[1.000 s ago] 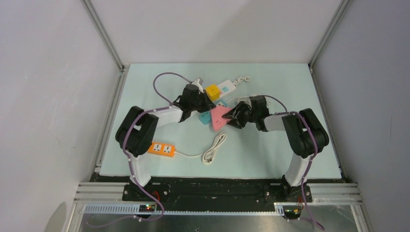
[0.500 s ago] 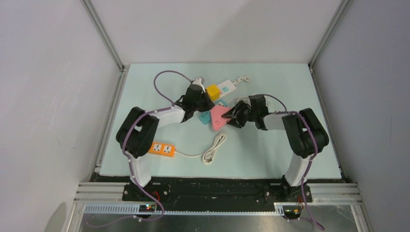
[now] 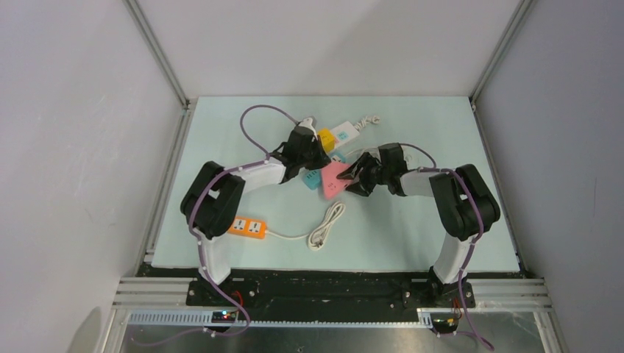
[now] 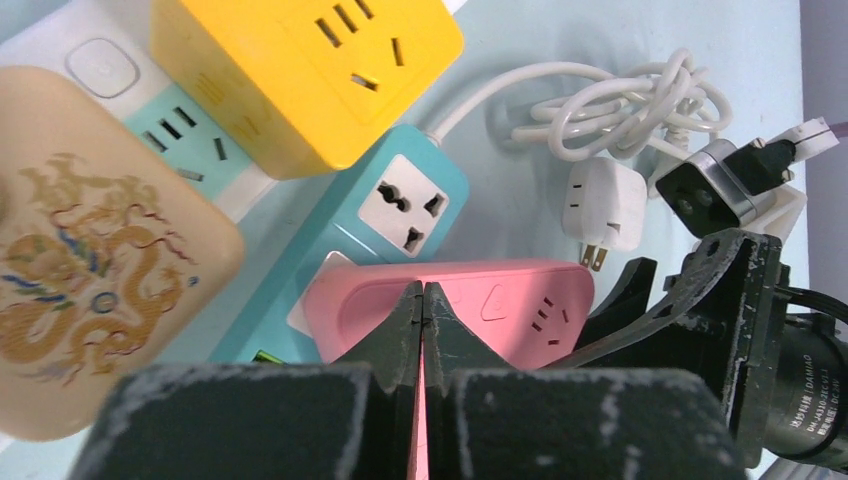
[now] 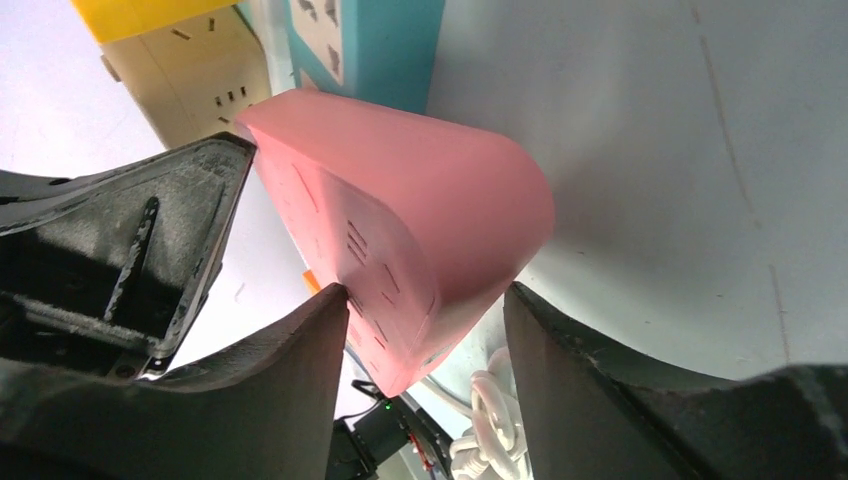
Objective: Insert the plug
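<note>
**Plug loose on the table, right jaws astride the strip, left pincer empty**

- The left gripper [image 4: 422, 300] has its fingers pressed together with nothing between them. The tips sit low over the near edge of the pink power strip [image 4: 500, 300]. Cannot tell whether they touch it.
- The right gripper [image 5: 425, 292] has its jaws astride the rounded end of the pink power strip. Whether they grip it, and how firmly, I cannot tell.
- The white plug [image 4: 600, 205] lies unheld on the table [image 3: 412, 220], just past the strip's far end and close beside the right gripper. Its prongs point roughly toward the strip, and its white cable [image 4: 620, 100] is bundled behind it.
- Nearby, the teal power strip [image 4: 405, 205] is tucked against the pink one and the yellow cube socket [image 4: 300, 70] sits beyond it. The orange power strip [image 3: 246, 227] lies well apart by the left arm.

Judgement: the pickup has not yet begun.

To do it well:
- Let the right side hold the strip flat and steady.
- The left pincer must spread and come down on the plug's body across its flat sides, clear of the prongs and cable root.
- The space is tight, with the right fingers just beside the plug, so approach from above.
- Square the prongs to the slots on the pink face before pushing, then press straight in.
- Watch for cable drag twisting the plug.
</note>
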`<act>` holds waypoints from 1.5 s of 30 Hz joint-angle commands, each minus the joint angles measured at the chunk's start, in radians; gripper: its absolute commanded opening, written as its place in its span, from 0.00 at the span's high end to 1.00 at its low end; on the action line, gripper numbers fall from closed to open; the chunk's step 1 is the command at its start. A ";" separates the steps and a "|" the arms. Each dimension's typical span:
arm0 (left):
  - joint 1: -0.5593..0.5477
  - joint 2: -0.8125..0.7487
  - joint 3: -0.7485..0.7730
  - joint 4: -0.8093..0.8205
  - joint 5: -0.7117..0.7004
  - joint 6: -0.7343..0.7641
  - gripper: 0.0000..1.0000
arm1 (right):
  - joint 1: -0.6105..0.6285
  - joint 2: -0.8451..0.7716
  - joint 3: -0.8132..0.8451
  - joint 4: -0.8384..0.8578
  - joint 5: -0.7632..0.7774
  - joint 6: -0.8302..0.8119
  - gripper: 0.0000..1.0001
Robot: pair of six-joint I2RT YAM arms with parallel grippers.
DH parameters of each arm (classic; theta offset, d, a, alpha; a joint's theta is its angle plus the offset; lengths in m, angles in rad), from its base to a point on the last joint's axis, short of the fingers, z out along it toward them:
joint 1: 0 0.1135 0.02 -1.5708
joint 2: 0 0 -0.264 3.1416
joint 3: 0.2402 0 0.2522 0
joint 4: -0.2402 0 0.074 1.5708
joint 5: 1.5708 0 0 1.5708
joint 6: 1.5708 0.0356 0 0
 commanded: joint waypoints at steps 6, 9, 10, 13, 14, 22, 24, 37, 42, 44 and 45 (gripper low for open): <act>-0.027 0.114 -0.028 -0.269 -0.018 0.013 1.00 | 0.011 -0.020 0.045 -0.136 0.109 -0.086 0.29; -0.027 0.110 -0.033 -0.268 -0.017 0.013 1.00 | 0.014 -0.066 0.045 -0.153 0.132 -0.116 0.25; -0.025 0.107 -0.034 -0.268 -0.013 0.014 1.00 | 0.015 -0.088 0.045 -0.153 0.139 -0.131 0.25; -0.020 0.098 -0.037 -0.268 -0.003 0.018 1.00 | 0.015 -0.130 0.057 -0.191 0.159 -0.173 0.24; -0.019 0.096 -0.035 -0.267 0.004 0.021 1.00 | 0.017 -0.148 0.074 -0.204 0.168 -0.205 0.24; -0.007 0.084 -0.029 -0.266 0.038 0.028 1.00 | 0.076 -0.237 0.242 -0.472 0.307 -0.448 0.35; -0.002 0.082 -0.033 -0.264 0.047 0.029 1.00 | 0.100 -0.245 0.279 -0.509 0.350 -0.505 0.45; 0.051 0.064 -0.094 -0.175 0.128 0.015 1.00 | 0.170 -0.055 0.371 -0.440 0.442 -0.634 0.80; 0.058 0.028 -0.097 -0.173 0.136 0.013 1.00 | 0.182 -0.057 0.374 -0.426 0.459 -0.630 0.80; 0.060 0.008 -0.092 -0.172 0.142 0.013 1.00 | 0.185 -0.067 0.374 -0.426 0.465 -0.633 0.79; 0.060 -0.010 -0.088 -0.173 0.145 0.013 1.00 | 0.186 -0.070 0.374 -0.427 0.468 -0.633 0.79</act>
